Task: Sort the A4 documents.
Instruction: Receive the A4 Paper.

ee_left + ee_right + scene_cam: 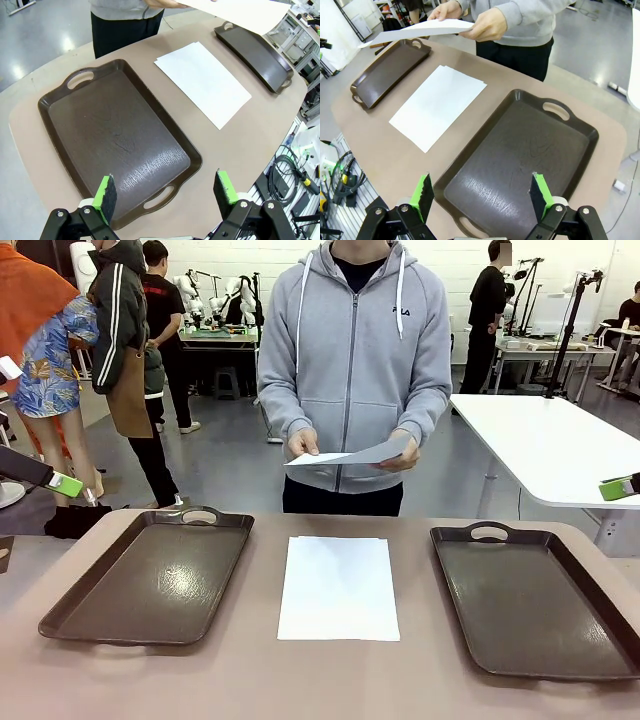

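Note:
A4 documents lie as white sheets in a small stack on the table's middle, between two brown trays; they also appear in the wrist views. The person at the far side holds more white sheets in both hands above the table edge. My left gripper hangs open above the near end of the left tray. My right gripper hangs open over the near end of the right tray. Neither gripper holds or touches anything.
The left tray and right tray are empty, each with a handle at both ends. Green pads of my grippers show at the picture's left and right edges. A white table stands behind at right.

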Tool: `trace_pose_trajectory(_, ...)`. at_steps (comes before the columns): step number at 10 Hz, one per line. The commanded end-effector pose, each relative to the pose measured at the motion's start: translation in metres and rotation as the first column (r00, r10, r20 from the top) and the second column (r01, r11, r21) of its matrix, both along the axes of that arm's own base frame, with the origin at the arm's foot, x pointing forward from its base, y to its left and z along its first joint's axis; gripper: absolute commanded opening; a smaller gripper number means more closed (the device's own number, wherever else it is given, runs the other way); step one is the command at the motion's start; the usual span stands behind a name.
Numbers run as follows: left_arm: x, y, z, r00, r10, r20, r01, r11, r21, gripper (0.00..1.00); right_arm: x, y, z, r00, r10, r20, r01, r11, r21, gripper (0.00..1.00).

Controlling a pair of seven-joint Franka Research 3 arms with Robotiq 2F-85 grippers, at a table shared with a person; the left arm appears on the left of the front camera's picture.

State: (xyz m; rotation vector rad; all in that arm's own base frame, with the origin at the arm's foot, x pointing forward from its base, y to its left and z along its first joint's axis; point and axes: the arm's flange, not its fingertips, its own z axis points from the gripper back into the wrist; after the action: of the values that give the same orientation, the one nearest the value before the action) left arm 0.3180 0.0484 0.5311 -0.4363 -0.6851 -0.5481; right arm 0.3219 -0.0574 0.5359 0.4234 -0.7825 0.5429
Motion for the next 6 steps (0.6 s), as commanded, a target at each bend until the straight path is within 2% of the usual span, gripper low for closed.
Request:
trace_pose_trajectory(1, 0.0018, 0.0004, -0.0007, 1.0, -0.005, 0.007, 0.005, 1.0, -0.006, 1.0, 0.0007, 0.0008, -0.001, 1.0, 0.012, 0.0, -0.012, 1.0, 0.015, 1.0)
trace_pose_trajectory(6, 0.0018, 0.0004, -0.0007, 1.0, -0.005, 0.007, 0.005, 1.0, -0.006, 1.0, 0.0007, 0.0008, -0.001, 1.0, 0.012, 0.0, -0.012, 1.0, 0.015, 1.0)
